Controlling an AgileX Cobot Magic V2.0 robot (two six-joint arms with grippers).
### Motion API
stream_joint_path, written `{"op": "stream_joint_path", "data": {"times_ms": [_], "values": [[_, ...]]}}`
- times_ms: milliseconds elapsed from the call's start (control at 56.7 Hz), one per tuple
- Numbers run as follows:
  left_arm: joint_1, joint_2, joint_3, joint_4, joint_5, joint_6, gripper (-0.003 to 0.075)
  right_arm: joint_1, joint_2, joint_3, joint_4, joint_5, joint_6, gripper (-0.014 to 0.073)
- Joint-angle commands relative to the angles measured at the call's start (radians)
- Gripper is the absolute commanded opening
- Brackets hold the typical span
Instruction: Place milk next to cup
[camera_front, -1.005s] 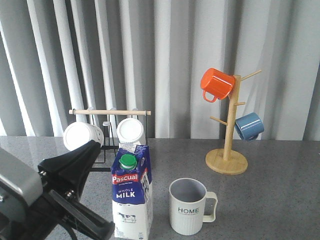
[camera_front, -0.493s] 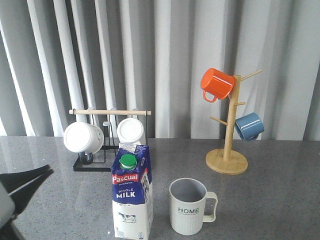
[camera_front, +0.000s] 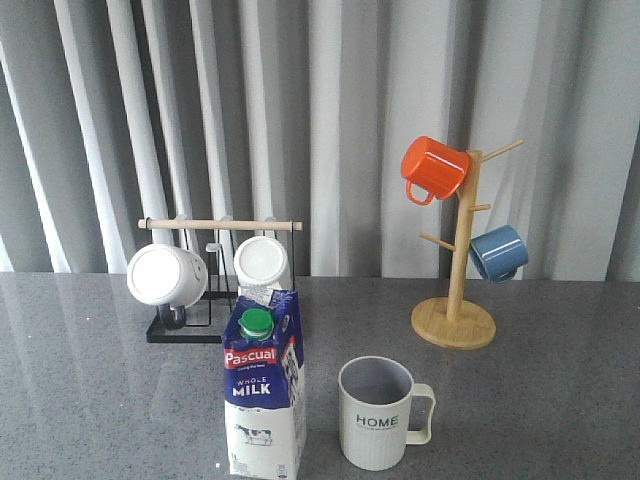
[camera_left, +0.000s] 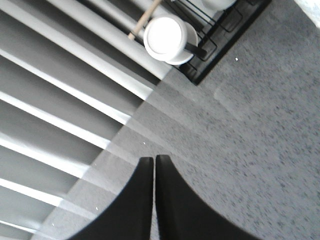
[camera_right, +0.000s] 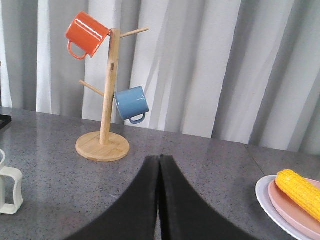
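The milk (camera_front: 264, 385) stands upright on the grey speckled counter (camera_front: 540, 400) at the near edge of the front view, green cap toward the camera and the red label, "WHOLE MILK" text and cow picture facing forward. The cup (camera_front: 380, 412), marked "HOME", stands upright at 3 o'clock from the milk, near it but with a visible gap between the two; its cream handle points to 3 o'clock, away from the carton. At 11 o'clock from the milk, farther back on the counter, a black wire rack (camera_front: 200, 310) with a wooden top bar carries two white mugs (camera_front: 167, 274) lying on their sides. At 1 o'clock from the cup, a wooden mug tree (camera_front: 456, 290) on a round base holds an orange mug (camera_front: 434, 168) near the top and a blue mug (camera_front: 498, 252) lower down. Neither arm appears in the front view. In the left wrist view, the left claw (camera_left: 154, 165) has its fingers pressed together with nothing between them, above bare counter near the rack. In the right wrist view, the right claw (camera_right: 159, 162) is likewise closed together on nothing, facing the mug tree; a plate (camera_right: 275, 202) bearing a corn cob (camera_right: 300, 187) sits at the edge of that view.
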Motion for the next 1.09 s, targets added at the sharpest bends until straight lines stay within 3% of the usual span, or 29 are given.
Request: {"op": "stream_joint_path", "data": {"times_ms": [0,317,705,1075], "values": [[0.020,-0.060,0.069,-0.061,-0.105,-0.003,-0.0008,-0.006,0.005,-0.026,-0.012,-0.072,-0.003,-0.0006],[0.020,-0.239,0.236,-0.095,-0.094,-0.003,-0.0008,-0.006,0.005,-0.026,-0.012,-0.072,-0.003,-0.0006],[0.048,-0.438,0.360,-0.437,-0.021,-0.003,-0.0008,-0.006,0.005,-0.026,-0.012,-0.072,-0.003,-0.0006],[0.070,-0.512,0.359,-0.439,0.084,-0.003,-0.0008,-0.006,0.005,-0.026,-0.012,-0.068,-0.003,-0.0006]]}}
